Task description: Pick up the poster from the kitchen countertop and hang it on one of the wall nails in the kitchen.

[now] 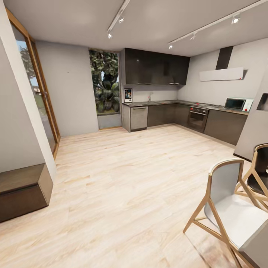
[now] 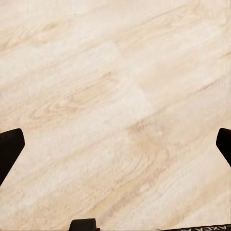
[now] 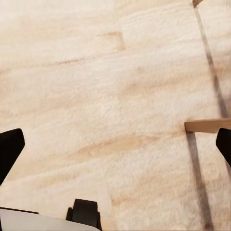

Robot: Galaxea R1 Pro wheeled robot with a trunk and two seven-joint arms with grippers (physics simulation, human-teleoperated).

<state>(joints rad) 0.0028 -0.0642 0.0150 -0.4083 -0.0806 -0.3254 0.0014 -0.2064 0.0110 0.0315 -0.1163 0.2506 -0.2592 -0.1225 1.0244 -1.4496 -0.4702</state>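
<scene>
Poster [image 1: 128, 95] upright on counter [image 1: 156, 103], far across floor [image 1: 123, 178], ahead, slightly left. Left tool [image 2: 115, 144], right tool [image 3: 115, 144] both wide, empty. Neither arm clearly nearer.

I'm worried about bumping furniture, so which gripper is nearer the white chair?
Right. The right gripper hangs open over the floor with a wooden chair leg close beside it; the white chair stands on that side. The left gripper hangs open over floor, farther off.

pale wood-plank floor [image 2: 115, 96], left end effector [image 2: 115, 142] fingers [image 2: 9, 147] spread wide, empty
</scene>
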